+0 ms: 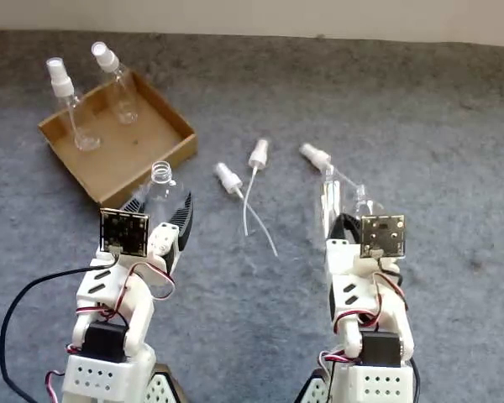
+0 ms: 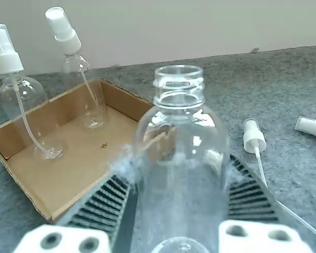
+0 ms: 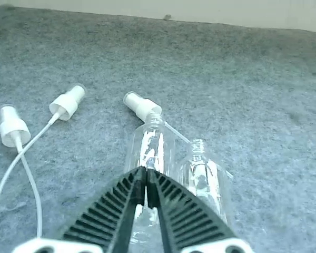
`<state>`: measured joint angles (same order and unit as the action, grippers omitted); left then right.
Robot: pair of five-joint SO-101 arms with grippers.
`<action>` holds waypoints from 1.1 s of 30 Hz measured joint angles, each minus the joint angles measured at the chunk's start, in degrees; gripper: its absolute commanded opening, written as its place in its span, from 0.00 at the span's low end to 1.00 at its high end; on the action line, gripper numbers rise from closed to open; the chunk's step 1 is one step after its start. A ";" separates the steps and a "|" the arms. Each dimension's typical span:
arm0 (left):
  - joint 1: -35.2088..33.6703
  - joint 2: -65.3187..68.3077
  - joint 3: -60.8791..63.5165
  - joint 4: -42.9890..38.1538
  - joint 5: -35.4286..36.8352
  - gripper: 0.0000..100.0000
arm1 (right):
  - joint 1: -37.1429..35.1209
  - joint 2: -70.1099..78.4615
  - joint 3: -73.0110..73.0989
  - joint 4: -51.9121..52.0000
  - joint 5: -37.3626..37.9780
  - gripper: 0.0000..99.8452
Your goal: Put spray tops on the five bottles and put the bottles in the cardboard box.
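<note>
My left gripper (image 1: 162, 210) (image 2: 180, 182) is shut on an uncapped clear bottle (image 1: 160, 183) (image 2: 180, 132), held upright just beside the cardboard box (image 1: 160, 117) (image 2: 68, 179). Two bottles with spray tops (image 1: 74, 109) (image 1: 120, 84) (image 2: 18, 100) (image 2: 79, 79) stand in the box. Two loose spray tops (image 1: 228, 178) (image 1: 258, 154) (image 3: 13, 130) (image 3: 68, 103) lie on the carpet between the arms. My right gripper (image 1: 343, 225) (image 3: 146, 173) is shut and empty, over a lying bottle with a loose top (image 1: 326, 178) (image 3: 150, 139) by its open neck. An uncapped bottle (image 1: 363, 201) (image 3: 204, 174) lies beside it.
Grey carpet (image 1: 437, 126) covers the table, with free room at the right and the far side. The long dip tubes (image 1: 252, 210) of the loose spray tops trail toward the arms.
</note>
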<state>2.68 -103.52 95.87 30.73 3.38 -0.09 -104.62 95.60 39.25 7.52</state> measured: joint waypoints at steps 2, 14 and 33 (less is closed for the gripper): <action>0.00 0.00 0.00 0.00 0.00 0.05 | 0.26 0.00 -1.14 1.85 2.64 0.01; 0.00 0.00 0.00 -3.78 0.70 0.05 | 0.18 1.14 -16.44 13.36 6.68 0.01; -0.53 0.00 0.00 -3.78 5.54 0.05 | -8.97 61.19 -52.22 12.75 -3.78 0.01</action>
<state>2.15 -103.52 95.87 26.95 8.92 -9.05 -43.43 43.38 52.00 3.74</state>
